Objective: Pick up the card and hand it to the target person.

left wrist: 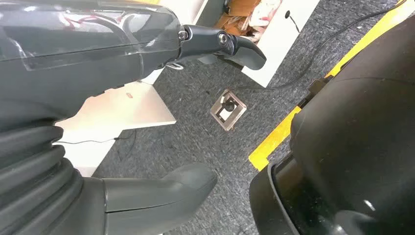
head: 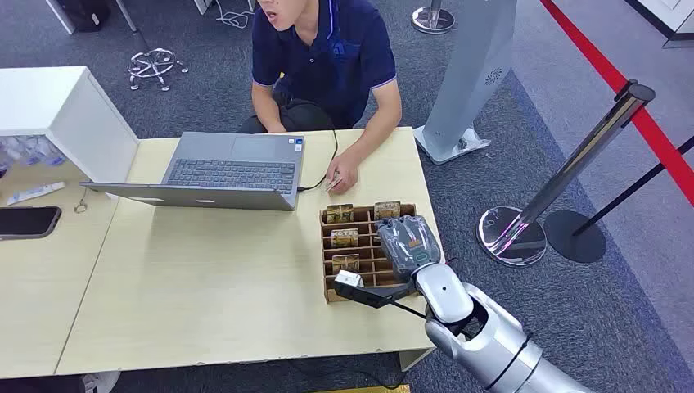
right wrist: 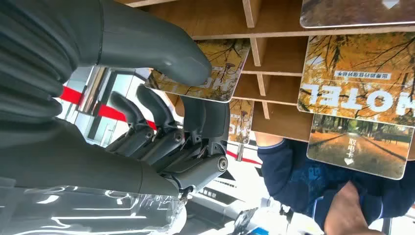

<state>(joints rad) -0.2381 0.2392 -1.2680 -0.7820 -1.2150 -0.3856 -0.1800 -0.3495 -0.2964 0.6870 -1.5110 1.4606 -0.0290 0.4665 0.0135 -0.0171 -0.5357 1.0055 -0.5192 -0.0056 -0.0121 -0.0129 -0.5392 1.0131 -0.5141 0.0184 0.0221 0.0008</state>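
Right hand (head: 407, 242) hovers over the wooden card rack (head: 329, 288) at the table's four o'clock, thumb and fingers closing on a hotel card (right wrist: 208, 73); whether it grips yet, I cannot tell. Best pinch squarely, lift straight, then reach toward the person (head: 327, 57) at twelve o'clock.

Pale wood table (head: 205, 286). Brown divider box (head: 329, 288); cards (head: 344, 237) autumn-orange, tree pattern, white "HOTEL" lettering. Grey right hand (head: 405, 244), silver arm (head: 491, 340). Grey laptop (head: 233, 168). Navy polo shirt (head: 344, 57). Dark grey carpet (head: 573, 311), red barrier belt. Black phone (head: 29, 221).
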